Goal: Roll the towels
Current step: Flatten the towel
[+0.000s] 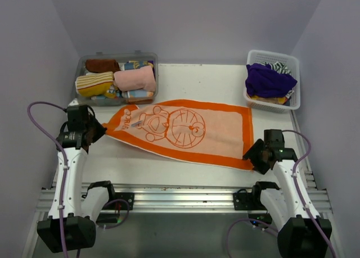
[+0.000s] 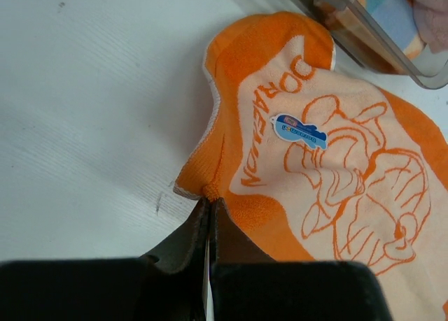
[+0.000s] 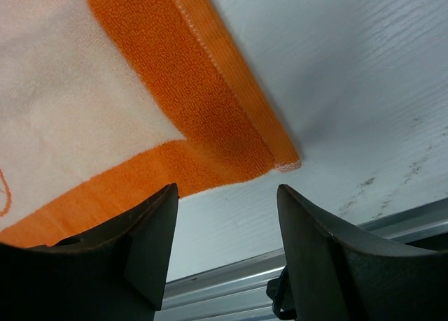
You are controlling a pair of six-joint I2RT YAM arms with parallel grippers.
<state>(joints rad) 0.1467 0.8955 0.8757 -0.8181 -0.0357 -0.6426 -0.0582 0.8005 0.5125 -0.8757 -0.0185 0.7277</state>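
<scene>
Left gripper (image 2: 208, 195), right gripper (image 3: 227, 195), one towel (image 1: 185, 129)

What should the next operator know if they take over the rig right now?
Left gripper: shut on the orange towel, pinching the edge at its left end.
Right gripper: open, jaws apart just off the towel's near right corner, not touching it.
The orange towel lies spread on the table, print up and mostly flat.
Rolled towels sit in the clear bin, back left.
The purple towel and others are heaped in the white basket, back right.
Done: several towels rolled and binned.
Left: roll the orange one, then the basket's.
</scene>
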